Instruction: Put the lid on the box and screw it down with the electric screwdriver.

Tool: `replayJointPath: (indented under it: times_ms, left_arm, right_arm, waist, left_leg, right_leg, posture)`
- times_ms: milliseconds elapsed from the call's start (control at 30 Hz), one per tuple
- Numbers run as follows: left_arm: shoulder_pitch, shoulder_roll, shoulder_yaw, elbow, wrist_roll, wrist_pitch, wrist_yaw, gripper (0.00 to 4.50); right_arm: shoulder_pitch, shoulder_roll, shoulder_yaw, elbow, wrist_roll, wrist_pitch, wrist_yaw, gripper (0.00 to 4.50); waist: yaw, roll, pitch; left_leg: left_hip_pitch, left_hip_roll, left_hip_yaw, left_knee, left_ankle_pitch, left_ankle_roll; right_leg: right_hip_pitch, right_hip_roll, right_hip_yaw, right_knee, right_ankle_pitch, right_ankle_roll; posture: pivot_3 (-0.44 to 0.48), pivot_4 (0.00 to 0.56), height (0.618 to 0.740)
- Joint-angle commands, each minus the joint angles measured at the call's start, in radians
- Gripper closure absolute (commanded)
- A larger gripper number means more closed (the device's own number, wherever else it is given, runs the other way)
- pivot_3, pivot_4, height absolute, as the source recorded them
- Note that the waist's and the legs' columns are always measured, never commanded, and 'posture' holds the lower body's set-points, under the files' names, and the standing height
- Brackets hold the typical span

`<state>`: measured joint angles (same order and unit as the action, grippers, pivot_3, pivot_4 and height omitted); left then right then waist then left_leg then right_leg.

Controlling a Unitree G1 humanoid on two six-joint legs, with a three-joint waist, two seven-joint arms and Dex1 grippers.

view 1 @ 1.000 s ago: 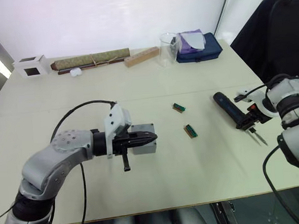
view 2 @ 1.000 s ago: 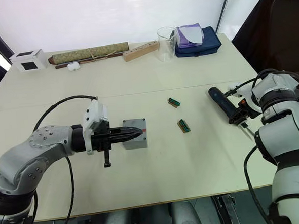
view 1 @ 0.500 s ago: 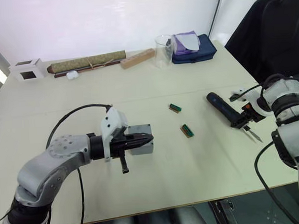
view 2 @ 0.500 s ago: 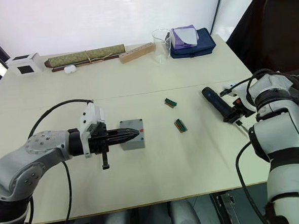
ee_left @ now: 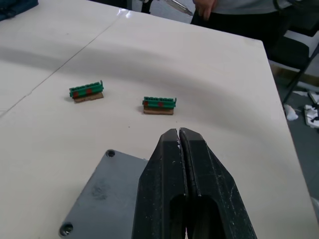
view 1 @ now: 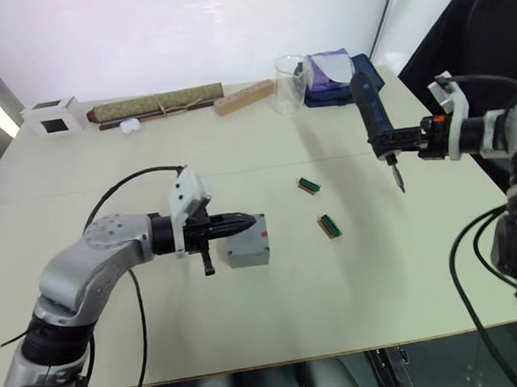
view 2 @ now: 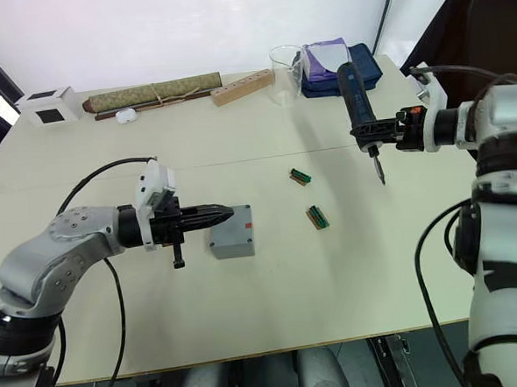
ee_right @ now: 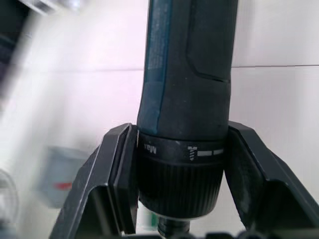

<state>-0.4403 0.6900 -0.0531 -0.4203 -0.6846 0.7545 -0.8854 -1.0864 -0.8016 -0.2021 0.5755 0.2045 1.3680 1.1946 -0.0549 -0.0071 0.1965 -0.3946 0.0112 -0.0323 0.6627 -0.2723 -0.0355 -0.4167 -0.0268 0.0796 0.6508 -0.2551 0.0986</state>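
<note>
The grey box (view 1: 248,244) stands mid-table with a red mark on its top, by the right edge. The lid (ee_left: 102,194), a flat grey face with corner screw holes, lies on top of it. My left gripper (view 1: 253,218) is shut and empty, with its tips over the box's top and well above the lid (ee_left: 178,134). My right gripper (view 1: 397,139) is shut on the electric screwdriver (view 1: 368,103). It holds the tool in the air at the right, bit pointing down, well away from the box. In the right wrist view both fingers (ee_right: 117,179) clamp the screwdriver's collar (ee_right: 187,74).
Two small green terminal blocks (view 1: 309,186) (view 1: 330,226) lie between the box and the screwdriver. Along the far edge are a white cube (view 1: 54,116), a rolled olive mat (view 1: 156,103), a wooden block (view 1: 245,98), a glass beaker (view 1: 292,84) and a blue pouch (view 1: 339,79). A person in dark clothing (view 1: 469,49) stands at the right.
My right gripper has lifted the screwdriver off the table, up and toward the back, with the bit now pointing down. The left gripper stays shut by the box, drawn back slightly.
</note>
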Motion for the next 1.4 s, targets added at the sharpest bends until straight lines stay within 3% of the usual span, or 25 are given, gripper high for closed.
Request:
replayJointPath:
  times_ms: [33,100,267,433,667,1000,1067,1200,1400]
  left_arm:
    - [-0.031,0.014,-0.003,0.025,0.015,-0.027,-0.042,4.5]
    - [-0.041,0.014,-0.006,0.04,0.023,-0.031,-0.056,4.5]
    - [-0.044,0.01,-0.011,0.052,0.032,-0.031,-0.078,4.5]
    - [-0.033,-0.005,-0.025,0.039,0.038,-0.029,-0.08,4.5]
    - [-0.03,-0.036,-0.044,0.034,0.054,-0.04,-0.061,4.5]
    - [0.005,-0.052,-0.031,-0.015,0.044,-0.022,-0.013,4.5]
    - [0.006,-0.054,-0.031,-0.02,0.043,-0.018,-0.007,4.5]
    - [0.006,-0.059,-0.034,-0.021,0.043,-0.016,0.001,4.5]
    - [0.008,-0.077,-0.052,0.004,0.066,-0.041,0.001,4.5]
  right_arm:
    - [0.088,-0.004,-0.144,-0.306,0.094,0.156,-0.098,2.36]
    - [0.152,-0.016,-0.168,-0.411,0.11,0.218,-0.158,2.36]
    - [0.372,-0.148,-0.093,-0.62,0.178,0.246,-0.27,2.36]
    - [0.455,-0.216,-0.021,-0.718,0.246,0.246,-0.338,2.36]
    - [0.451,-0.192,0.12,-0.665,0.237,0.221,-0.43,2.36]
    - [0.471,-0.25,0.293,-0.558,0.221,0.09,-0.416,2.36]
    - [0.474,-0.262,0.309,-0.555,0.224,0.077,-0.404,1.4]
    - [0.463,-0.318,0.4,-0.531,0.205,0.004,-0.334,0.17]
    - [0.326,-0.333,0.582,-0.394,0.111,-0.142,-0.187,0.07]
  waist:
    - [0.007,0.0,0.0]
    - [0.01,0.0,0.0]
    - [0.017,0.0,0.0]
    - [0.004,0.001,0.0]
    - [0.009,0.0,0.0]
    - [0.013,0.0,0.0]
    - [0.013,0.0,-0.001]
    - [0.014,-0.001,-0.001]
    - [0.01,-0.001,-0.001]
  left_leg:
    - [0.0,0.0,0.0,0.0,0.0,0.0]
    - [0.0,0.0,0.001,0.0,0.0,0.0]
    - [-0.002,0.0,0.001,0.0,0.0,0.0]
    - [-0.008,0.0,0.004,0.002,0.0,0.0]
    - [-0.008,0.002,0.003,0.002,0.0,0.0]
    - [-0.01,0.001,0.002,0.004,0.0,0.0]
    - [-0.01,0.001,0.002,0.004,0.0,0.0]
    - [-0.01,0.001,0.002,0.004,0.0,0.0]
    - [-0.01,0.001,0.003,0.004,0.0,0.0]
  right_leg:
    - [0.0,0.0,0.0,0.0,0.0,0.0]
    - [-0.001,0.0,0.0,0.0,0.0,0.0]
    - [-0.002,0.0,0.001,-0.001,0.0,0.0]
    - [-0.009,-0.001,0.003,0.0,0.0,0.001]
    - [-0.009,0.001,0.002,0.0,0.0,0.001]
    - [-0.01,0.0,0.002,0.0,0.0,0.001]
    - [-0.01,0.0,0.002,0.0,0.0,0.001]
    - [-0.01,0.0,0.002,0.0,0.0,0.001]
    - [-0.009,0.0,0.002,-0.001,0.0,0.001]
  posture:
    - [0.0,0.15,0.74]
    - [0.0,0.15,0.74]
    - [0.0,0.15,0.74]
    - [0.0,0.15,0.74]
    - [0.0,0.15,0.74]
    - [0.0,0.15,0.74]
    - [0.0,0.15,0.74]
    - [0.0,0.15,0.74]
    - [0.0,0.15,0.74]
